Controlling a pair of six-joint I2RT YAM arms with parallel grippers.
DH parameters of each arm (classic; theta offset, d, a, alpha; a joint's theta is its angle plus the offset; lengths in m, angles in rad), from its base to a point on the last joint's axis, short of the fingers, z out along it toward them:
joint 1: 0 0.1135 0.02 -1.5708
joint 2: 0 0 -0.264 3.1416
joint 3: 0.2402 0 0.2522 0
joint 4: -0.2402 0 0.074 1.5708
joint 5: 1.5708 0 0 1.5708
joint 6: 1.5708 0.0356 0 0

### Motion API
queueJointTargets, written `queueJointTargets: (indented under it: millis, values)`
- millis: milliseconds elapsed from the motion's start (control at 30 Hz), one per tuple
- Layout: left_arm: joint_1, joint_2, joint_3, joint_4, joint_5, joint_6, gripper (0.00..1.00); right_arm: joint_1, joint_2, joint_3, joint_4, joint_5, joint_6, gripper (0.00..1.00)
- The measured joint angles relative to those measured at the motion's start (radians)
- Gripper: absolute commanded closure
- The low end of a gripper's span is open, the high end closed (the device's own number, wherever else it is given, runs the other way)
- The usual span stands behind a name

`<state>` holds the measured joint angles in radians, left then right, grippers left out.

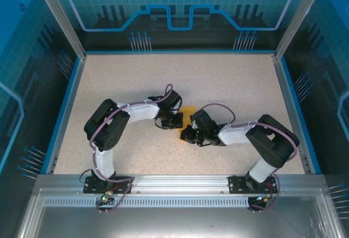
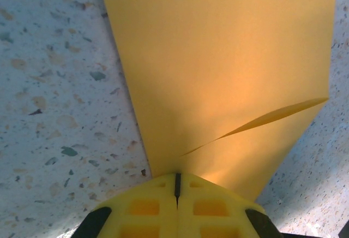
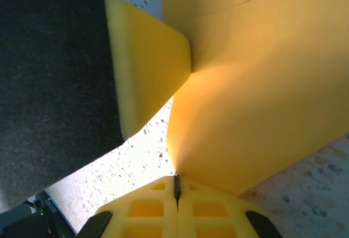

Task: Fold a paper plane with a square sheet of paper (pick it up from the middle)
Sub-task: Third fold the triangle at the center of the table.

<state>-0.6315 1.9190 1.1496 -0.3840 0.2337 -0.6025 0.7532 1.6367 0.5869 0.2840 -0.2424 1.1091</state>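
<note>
- Left wrist view, nearest the lens: left end effector (image 2: pixel 176 183). Its yellow fingers (image 2: pixel 143 208) are pressed together with only a thin dark seam between them. A near corner of the sheet (image 2: pixel 218 58) runs into the tips, so the jaws are closed on it.
- Sheet: plain orange-yellow. It fans out from the tips away from the camera, over the speckled surface (image 2: pixel 54 112).
- An oblique line crosses the sheet's lower right part, where the edge of one layer lifts slightly off the layer below. So it is folded at least once.
- Right wrist view: right end effector (image 3: pixel 176 182) is likewise fully closed, fingers meeting at a dark seam. The sheet narrows to a point at the tips and is clamped there.
- Same view, upper left: a yellow finger of the left end effector sits on its black body, its tip touching the sheet's left edge. The two grips are at separate points, near each other.
- Top view: the sheet is about mid-surface, between the two end effectors and partly covered by them. A small orange patch shows. The left one meets it from the left, the right one from the near right.
- Cannot tell whether the sheet rests on the surface or is held just above it.
- Left arm (image 1: pixel 109 126) and right arm (image 1: pixel 262 140) both bend inward from their bases on the near rail (image 1: pixel 180 182).
</note>
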Motion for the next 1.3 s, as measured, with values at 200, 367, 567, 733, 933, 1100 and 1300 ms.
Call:
queueJointTargets:
  millis: [200, 367, 567, 733, 933, 1100, 1300]
  values:
    - [0.000, 0.000, 0.000, 0.000, 0.000, 0.000, 1.00, 0.000, 0.001, 0.000, 0.005, 0.000, 0.002, 1.00]
    - [0.000, 0.000, 0.000, 0.000, 0.000, 0.000, 1.00, 0.000, 0.001, 0.000, -0.007, -0.003, 0.001, 1.00]
    - [0.000, 0.001, 0.000, 0.000, 0.000, 0.000, 1.00, 0.000, 0.001, -0.010, -0.012, -0.005, -0.006, 1.00]
    - [0.000, 0.001, 0.000, 0.000, 0.000, 0.000, 1.00, 0.000, 0.003, -0.010, -0.008, -0.008, -0.014, 1.00]
    - [0.000, 0.001, 0.000, 0.000, 0.000, 0.000, 1.00, 0.004, -0.032, -0.002, -0.055, -0.008, -0.037, 1.00]
    - [0.000, 0.001, 0.000, 0.000, 0.000, 0.000, 1.00, 0.033, -0.015, 0.013, -0.061, -0.012, -0.041, 1.00]
    - [0.000, 0.001, 0.000, 0.000, 0.000, 0.000, 1.00, 0.040, 0.006, 0.015, -0.059, -0.012, -0.040, 1.00]
